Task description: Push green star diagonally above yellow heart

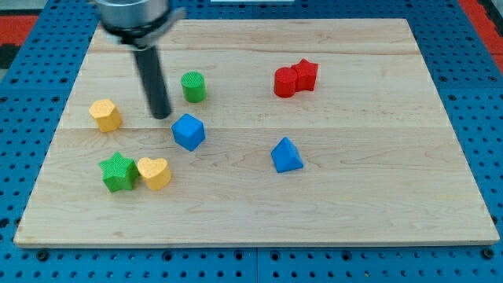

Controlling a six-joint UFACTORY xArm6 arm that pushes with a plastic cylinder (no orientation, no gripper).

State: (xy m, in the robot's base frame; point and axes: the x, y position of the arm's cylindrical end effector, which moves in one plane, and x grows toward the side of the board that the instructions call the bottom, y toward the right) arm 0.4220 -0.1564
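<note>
The green star (117, 171) lies at the view's lower left, touching the left side of the yellow heart (155, 173). My tip (161, 115) stands on the board above them, between the yellow hexagon-like block (105, 115) on its left and the blue cube (189, 131) on its lower right. The tip touches no block. It is well above the green star and the heart.
A green cylinder (193, 86) stands right of the rod. A red cylinder (285, 82) and a red star (305, 74) touch each other at the upper right. A blue triangular block (286, 156) lies right of centre. The wooden board (354, 204) rests on a blue pegboard.
</note>
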